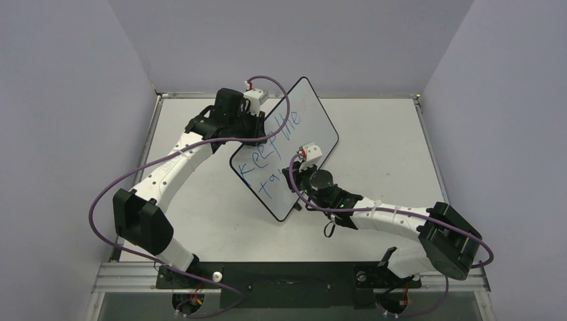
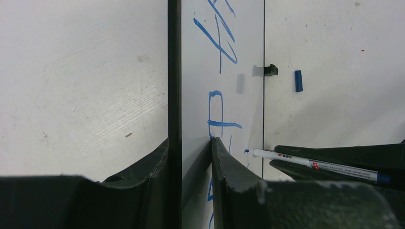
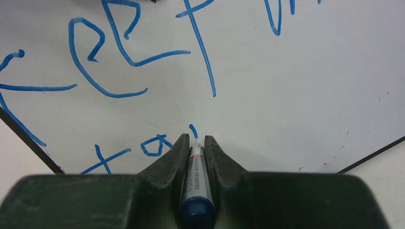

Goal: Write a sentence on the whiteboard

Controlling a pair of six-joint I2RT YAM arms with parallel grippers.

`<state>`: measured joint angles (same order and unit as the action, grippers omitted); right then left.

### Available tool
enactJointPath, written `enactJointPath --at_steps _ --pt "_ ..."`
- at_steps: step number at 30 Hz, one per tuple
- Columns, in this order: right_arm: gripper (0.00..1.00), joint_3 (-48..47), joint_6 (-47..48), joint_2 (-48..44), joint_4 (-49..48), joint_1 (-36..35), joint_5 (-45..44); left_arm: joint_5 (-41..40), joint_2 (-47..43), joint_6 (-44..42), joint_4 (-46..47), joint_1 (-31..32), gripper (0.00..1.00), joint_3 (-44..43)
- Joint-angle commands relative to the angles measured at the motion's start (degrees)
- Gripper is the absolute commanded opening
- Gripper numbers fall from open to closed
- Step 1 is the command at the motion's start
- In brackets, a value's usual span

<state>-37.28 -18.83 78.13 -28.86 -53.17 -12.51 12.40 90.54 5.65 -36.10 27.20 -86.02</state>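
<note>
Pinching the whiteboard (image 1: 294,134) rim: left gripper (image 2: 190,143). Clamped in the right gripper (image 3: 196,138), a marker pen (image 3: 195,176) touches the sentence (image 3: 110,57).

One whiteboard (image 1: 315,124), plain white face with a thin black rim, bearing the sentence (image 1: 257,160) in blue handwritten strokes. One marker pen (image 3: 196,174), white barrel with a red-and-grey printed label and a dark blue end; one small cap (image 2: 298,80), blue; table (image 1: 388,134) off-white with faint dark specks. The left gripper (image 2: 190,143) and right gripper (image 3: 196,138) have matt black fingers, on white arms (image 1: 170,170) with black joints and purple cables (image 1: 100,194); walls (image 1: 60,100) pale lavender
</note>
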Motion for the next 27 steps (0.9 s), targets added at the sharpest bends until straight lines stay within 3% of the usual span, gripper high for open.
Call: enactJointPath --at_steps 1,12,27 --pt "0.00 -2.0 -0.2 -2.4 1.2 0.3 2.1 -3.8 2.9 -4.7 -1.8 2.4 0.00 3.4" --pt "0.00 -2.4 0.0 -6.2 3.2 0.3 1.7 -3.8 2.8 -4.7 -1.8 2.4 0.00 3.4" --pt "0.00 -7.3 0.6 -4.0 3.0 0.3 2.6 -3.9 2.9 -4.6 -1.8 2.5 0.00 3.5"
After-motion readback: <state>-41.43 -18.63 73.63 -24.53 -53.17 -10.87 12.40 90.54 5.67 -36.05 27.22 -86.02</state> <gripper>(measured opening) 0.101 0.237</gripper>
